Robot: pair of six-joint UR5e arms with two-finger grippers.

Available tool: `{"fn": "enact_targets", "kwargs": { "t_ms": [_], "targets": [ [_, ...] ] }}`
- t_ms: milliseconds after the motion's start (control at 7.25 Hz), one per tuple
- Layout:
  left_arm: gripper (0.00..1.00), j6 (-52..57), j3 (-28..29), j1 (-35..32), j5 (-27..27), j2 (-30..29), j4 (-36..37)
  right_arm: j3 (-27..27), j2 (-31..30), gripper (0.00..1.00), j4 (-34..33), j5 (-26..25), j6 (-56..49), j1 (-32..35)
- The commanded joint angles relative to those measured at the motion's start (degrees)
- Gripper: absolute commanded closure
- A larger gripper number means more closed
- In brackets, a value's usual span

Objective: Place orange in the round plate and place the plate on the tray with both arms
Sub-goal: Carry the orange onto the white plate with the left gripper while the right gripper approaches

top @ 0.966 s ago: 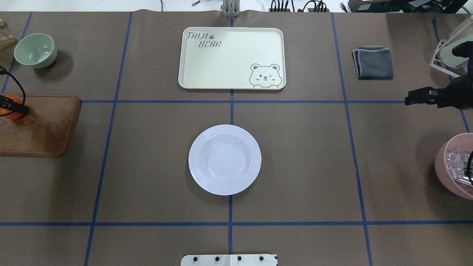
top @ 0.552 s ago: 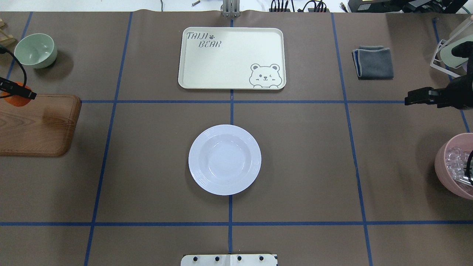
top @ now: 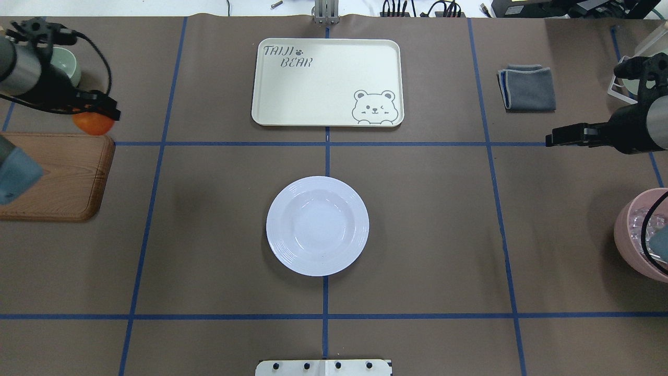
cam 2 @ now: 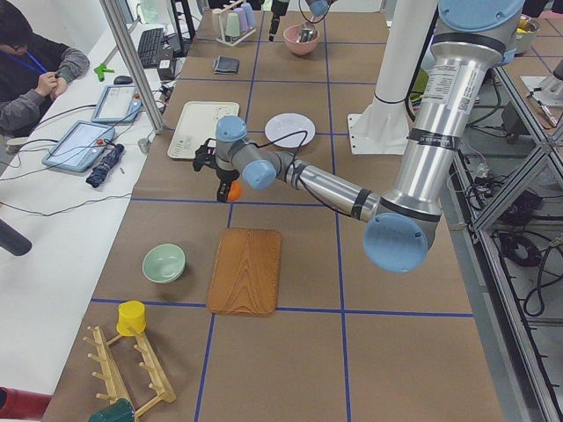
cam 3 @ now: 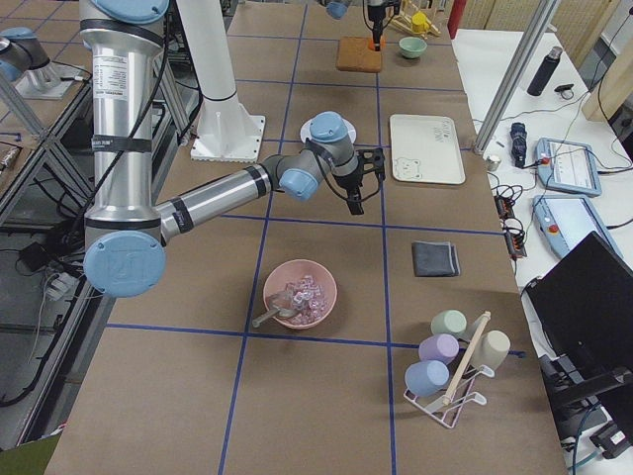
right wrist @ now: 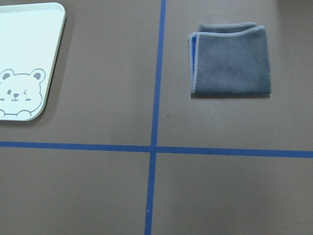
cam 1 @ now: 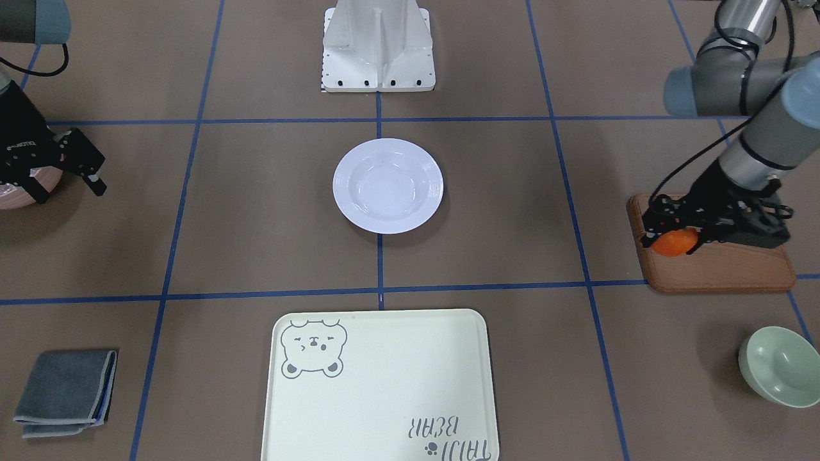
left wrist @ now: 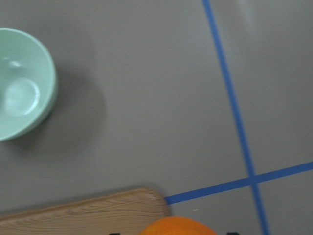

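The orange (top: 93, 123) hangs in the air just past the far corner of the wooden board, with my left gripper (top: 99, 112) shut on it. It also shows in the front view as the orange (cam 1: 674, 242) and at the bottom edge of the left wrist view as the orange (left wrist: 178, 226). The white round plate (top: 317, 225) sits at the table's middle with nothing in it. Beyond it lies the cream tray (top: 327, 82) with the bear drawing, also bare. My right gripper (cam 1: 70, 192) hovers open at the right side, far from the plate.
A wooden board (top: 52, 177) lies at the left edge, with a pale green bowl (cam 1: 781, 366) beyond it. A folded grey cloth (top: 527, 87) lies far right. A pink bowl (top: 642, 235) of clear pieces stands at the right edge, a cup rack (cam 3: 455, 366) past it.
My left gripper has lifted the orange off the board and carried it away from the robot and rightward. The right gripper has shifted slightly toward the centre.
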Motion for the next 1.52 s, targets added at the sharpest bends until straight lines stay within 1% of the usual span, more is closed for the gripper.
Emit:
{"fn": "enact_targets", "kwargs": {
  "t_ms": [0,138,276,414,552,690,828,966,1103,1241,1379],
  "targets": [
    [1.0,-14.97,-2.72,11.67,8.94,-12.01,13.23,-1.01,0.19,0.0,7.68,-0.11,12.1,-2.87],
    [1.0,-21.65,-2.55,16.86,13.69,-17.38,17.9,-1.09,0.45,0.0,11.17,-0.38,18.97,-3.84],
    [1.0,-25.9,-2.29,20.48,15.13,-20.4,19.43,-1.09,0.46,0.02,13.65,-1.08,26.78,-5.5],
    [1.0,-29.59,-1.24,23.47,17.4,-22.69,19.62,-1.01,0.54,0.04,13.93,-2.82,29.64,-7.43],
    [1.0,-33.03,-0.71,27.85,21.26,-23.93,19.53,-1.18,0.46,0.04,17.5,-5.89,35.76,-9.89],
    [1.0,-35.58,-0.18,31.37,23.99,-24.29,19.53,-1.53,0.19,0.03,22.41,-10.44,39.3,-13.48],
    [1.0,-37.17,2.09,33.93,27.06,-24.73,18.83,-1.62,0.11,0.03,24.9,-14.32,42.64,-16.91],
    [1.0,-38.41,5.85,35.26,28.4,-26.91,18.65,-1.62,0.1,0.02,25.79,-19.58,43.2,-20.68],
    [1.0,-38.42,7.89,35.89,28.41,-27.89,17.61,-1.62,0.28,0.01,26.67,-21.8,44.08,-22.64],
    [0.85,-38.33,8.96,36.07,28.41,-27.9,15.6,-1.62,0.54,0.01,26.68,-22.09,44.08,-23.27],
    [0.23,-38.16,9.92,36.07,28.41,-27.81,14.18,-1.71,0.63,0.01,26.68,-22.26,44.08,-23.71]
  ]
}}
